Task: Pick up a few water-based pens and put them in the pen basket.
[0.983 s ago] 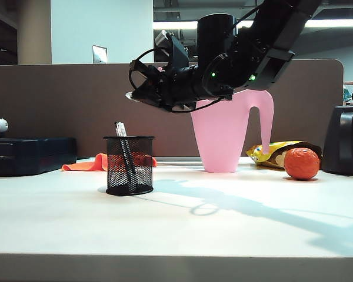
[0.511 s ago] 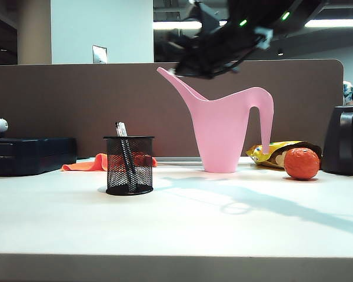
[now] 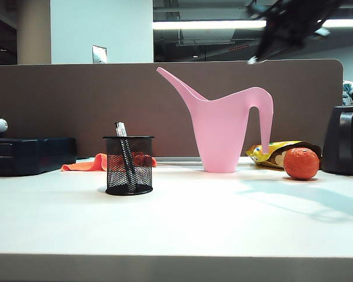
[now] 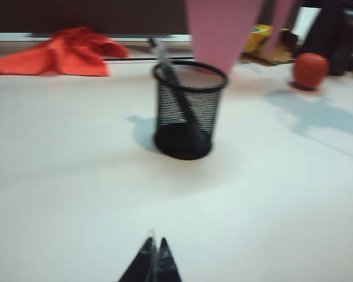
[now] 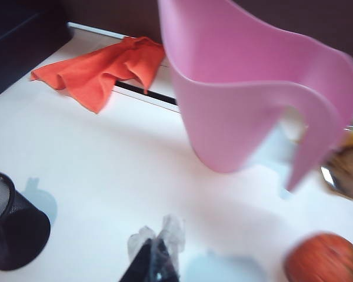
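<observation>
The pen basket (image 3: 129, 166), a black mesh cup, stands left of the table's middle. The water-based pens (image 3: 124, 145) lean inside it, their tips poking above the rim. The left wrist view shows the basket (image 4: 189, 111) with a pen (image 4: 164, 60) in it, well ahead of my left gripper (image 4: 155, 251), which is shut with nothing in it. My right gripper (image 3: 255, 59) is a blur high above the table at the upper right, far from the basket. In its own view the right gripper (image 5: 156, 254) is shut and holds nothing, with the basket (image 5: 12, 232) off to one side.
A tall pink watering can (image 3: 228, 129) stands behind the middle. An orange ball (image 3: 301, 163), a snack bag (image 3: 269, 153) and a black object (image 3: 343, 141) sit at the right. An orange cloth (image 3: 97, 162) and a black case (image 3: 29, 155) lie at the back left.
My right arm has swung up and to the right, from just above the basket, past the watering can, to the top right corner. Basket and pens have not moved.
</observation>
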